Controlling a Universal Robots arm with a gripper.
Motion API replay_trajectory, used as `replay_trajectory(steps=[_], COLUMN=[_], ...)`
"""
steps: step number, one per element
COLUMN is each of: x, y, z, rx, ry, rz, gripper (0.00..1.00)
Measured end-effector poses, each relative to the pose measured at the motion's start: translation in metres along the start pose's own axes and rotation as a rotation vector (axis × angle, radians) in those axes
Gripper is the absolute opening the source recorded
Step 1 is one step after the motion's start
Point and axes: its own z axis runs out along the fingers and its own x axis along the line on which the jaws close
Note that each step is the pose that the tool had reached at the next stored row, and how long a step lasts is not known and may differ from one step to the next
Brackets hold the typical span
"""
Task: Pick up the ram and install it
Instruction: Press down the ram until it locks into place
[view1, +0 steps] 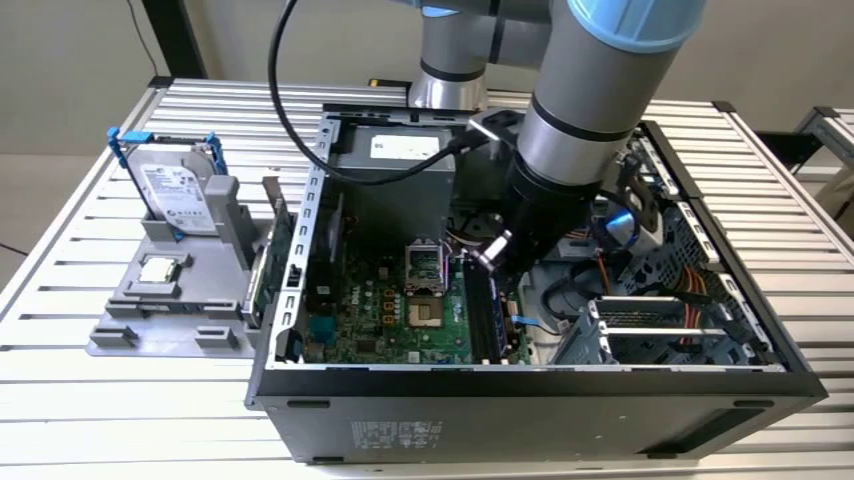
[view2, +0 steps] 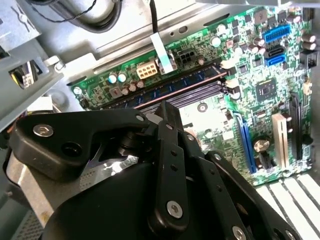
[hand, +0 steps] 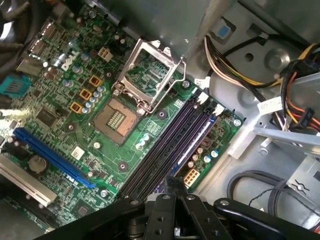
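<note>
1. Install step: the ram (view1: 483, 312) sits in the slots (hand: 165, 150), at 3 o'clock of the CPU socket (hand: 116, 119).
2. The gripper (view1: 497, 250) hovers above; its jaws are closed.
3. Seating calls for even downward pressure.

An open black computer case (view1: 534, 395) lies on a table of metal slats (view1: 80, 400), and inside it a green motherboard (view1: 387, 320) is seen in the lower middle of the exterior view, with an open CPU socket (hand: 145, 75) in the upper middle of the first wrist view and a long blue expansion slot (hand: 52, 157) at its lower left. At the left of the exterior view a grey holder (view1: 167, 320) carries a silver hard drive in a blue bracket (view1: 180, 195), standing upright, and a small square silver chip (view1: 160, 268) lies flat just in front of it. Bundles of coloured cables (hand: 295, 85) are at the right edge of the first wrist view.
</note>
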Motion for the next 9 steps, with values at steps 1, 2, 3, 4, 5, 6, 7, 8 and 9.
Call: replay_trajectory(steps=[1, 2, 3, 4, 5, 6, 7, 8, 9], x=[-0.0001, -0.0001, -0.0002, -0.0002, -0.0002, -0.0002, -0.0003, -0.0003, -0.0003], y=[0.0001, 0.0001, 0.0002, 0.0002, 0.0003, 0.0003, 0.0003, 0.0003, 0.0003], z=[0.0002, 0.0002, 0.0003, 0.0003, 0.0003, 0.0003, 0.0003, 0.0003, 0.0004], rx=[0.0002, 0.0006, 0.0008, 0.0011, 0.0016, 0.002, 0.0024, 0.0028, 0.0032], ry=[0.0001, 0.0005, 0.0007, 0.0011, 0.0015, 0.002, 0.0024, 0.0027, 0.0031], rz=[-0.012, -0.026, -0.041, -0.055, -0.07, -0.086, -0.102, -0.117, -0.132], gripper=[0.0, 0.0, 0.0, 0.0, 0.0, 0.0, 0.0, 0.0, 0.0])
